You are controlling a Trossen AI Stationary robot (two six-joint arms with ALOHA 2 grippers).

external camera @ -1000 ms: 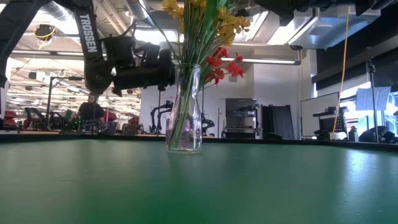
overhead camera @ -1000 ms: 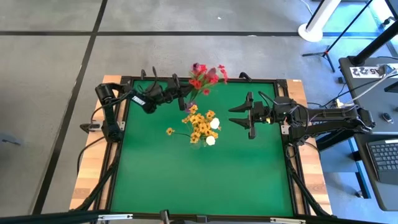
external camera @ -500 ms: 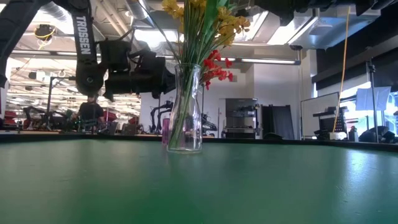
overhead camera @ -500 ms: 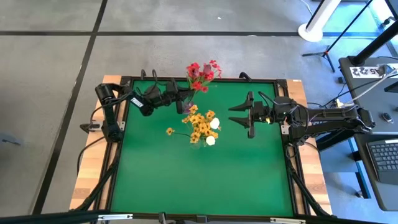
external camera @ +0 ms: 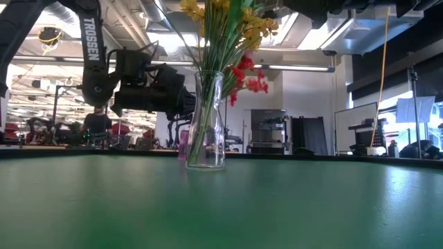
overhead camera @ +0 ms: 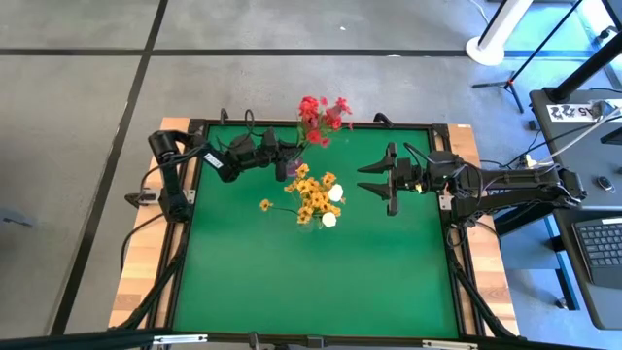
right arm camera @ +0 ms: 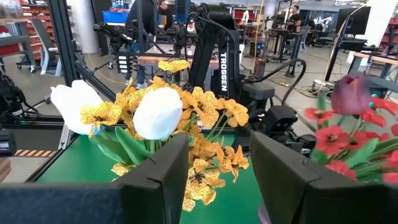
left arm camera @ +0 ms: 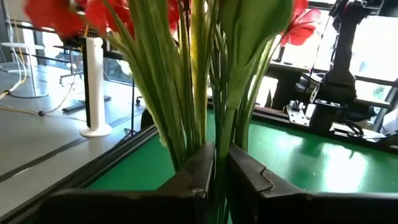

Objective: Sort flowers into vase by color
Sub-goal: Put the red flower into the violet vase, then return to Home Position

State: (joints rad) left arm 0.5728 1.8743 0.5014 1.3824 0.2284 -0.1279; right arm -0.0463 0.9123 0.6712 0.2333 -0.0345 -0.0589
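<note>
Here your left gripper (overhead camera: 284, 156), closed on the stems of the red flowers (overhead camera: 321, 117), has lowered the bunch a little at the table's far edge, just behind the vase (external camera: 205, 121) of yellow flowers (overhead camera: 313, 194). Right gripper (overhead camera: 389, 181) waits open. Red bunch not yet vased.

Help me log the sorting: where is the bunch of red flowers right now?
In the high view the red flowers are at the table's far edge, their stems clamped in the left gripper, just beyond the glass vase of yellow and white flowers.
</note>
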